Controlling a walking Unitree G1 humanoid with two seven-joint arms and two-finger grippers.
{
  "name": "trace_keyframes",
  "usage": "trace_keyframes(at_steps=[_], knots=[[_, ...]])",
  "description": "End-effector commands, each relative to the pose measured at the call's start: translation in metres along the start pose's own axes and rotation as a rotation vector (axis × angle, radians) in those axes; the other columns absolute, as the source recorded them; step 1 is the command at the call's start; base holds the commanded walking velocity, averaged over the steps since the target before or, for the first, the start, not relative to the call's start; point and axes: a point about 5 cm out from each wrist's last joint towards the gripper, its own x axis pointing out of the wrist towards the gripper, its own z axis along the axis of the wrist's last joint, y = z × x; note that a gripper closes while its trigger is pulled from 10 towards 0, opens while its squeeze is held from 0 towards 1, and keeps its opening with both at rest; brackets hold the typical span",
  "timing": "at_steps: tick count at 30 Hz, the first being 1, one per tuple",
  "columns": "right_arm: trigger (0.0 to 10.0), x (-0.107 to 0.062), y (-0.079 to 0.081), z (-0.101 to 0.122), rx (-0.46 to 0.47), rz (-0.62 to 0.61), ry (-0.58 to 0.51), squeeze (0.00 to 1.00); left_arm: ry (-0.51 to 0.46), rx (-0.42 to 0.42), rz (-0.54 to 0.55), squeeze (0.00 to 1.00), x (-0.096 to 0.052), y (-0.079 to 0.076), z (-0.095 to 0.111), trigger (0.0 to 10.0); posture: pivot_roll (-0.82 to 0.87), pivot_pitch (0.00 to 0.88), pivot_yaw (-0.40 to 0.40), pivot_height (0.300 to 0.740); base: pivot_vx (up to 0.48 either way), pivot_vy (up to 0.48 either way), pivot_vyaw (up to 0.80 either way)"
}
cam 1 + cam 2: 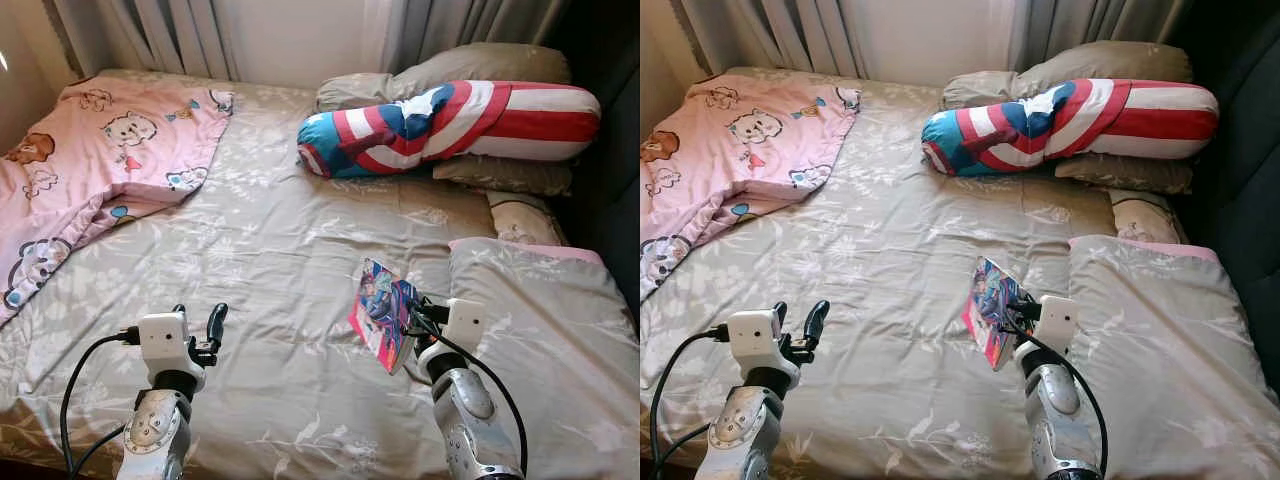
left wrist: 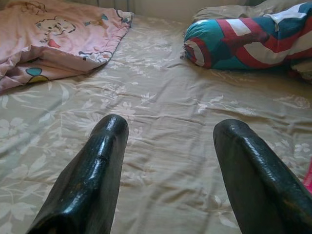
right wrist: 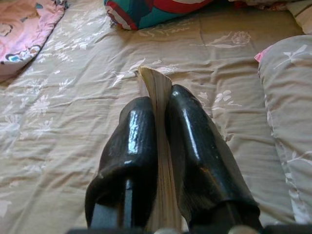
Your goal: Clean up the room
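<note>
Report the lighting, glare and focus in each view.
Eye views: even daylight, sharp; the far right edge beside the bed falls into dark shadow. Left wrist view: left gripper fingers large and soft, with glossy highlights. Right wrist view: glare streaks on the right gripper fingers clamping the comic book; bedding behind stays clear.

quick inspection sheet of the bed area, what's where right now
surface: bed under a beige floral sheet
job's things: comic book clamped upright in the right gripper, above the sheet
clutter: pink cartoon blanket bunched at far left; striped bolster on the beige pillows; folded duvet at right
grippers: left gripper open, above the sheet
cables: black cable looping off the left wrist
surroundings: grey curtains behind the bed
</note>
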Motion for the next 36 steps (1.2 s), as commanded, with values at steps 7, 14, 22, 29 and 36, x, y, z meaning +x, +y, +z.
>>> trace_keyframes(at_steps=[7, 14, 22, 29, 36], knots=[[10.0, 0.001, 0.008, 0.008, -0.024, 0.048, -0.055, 0.0, 0.0, 0.006, -0.007, 0.0, -0.002, -0.001, 0.002, 10.0, 0.14, 0.146, -0.058, 0.685, 0.0, 0.0, 0.0], [10.0, 0.002, 0.007, 0.005, -0.025, 0.035, -0.032, 0.0, -0.001, 0.007, -0.007, 0.0, -0.001, -0.001, 0.001, 10.0, 0.14, 0.141, -0.057, 0.685, 0.0, 0.0, 0.0], [10.0, 0.002, 0.009, 0.006, -0.01, 0.053, -0.056, 0.0, 0.0, 0.01, -0.007, 0.0, -0.001, -0.001, 0.001, 10.0, 0.14, 0.13, -0.056, 0.652, 0.0, 0.0, 0.0], [10.0, 0.003, 0.011, 0.006, 0.005, 0.051, -0.051, 0.0, -0.003, 0.012, -0.009, 0.0, -0.001, -0.001, 0.002, 10.0, 0.14, 0.129, -0.054, 0.652, 0.0, 0.0, 0.0], [10.0, 0.011, 0.0, 0.005, 0.192, -0.041, -0.036, 0.0, -0.002, 0.015, -0.005, 0.0, -0.001, 0.0, 0.002, 10.0, 0.14, 0.143, -0.052, 0.652, 0.0, 0.0, 0.0]])
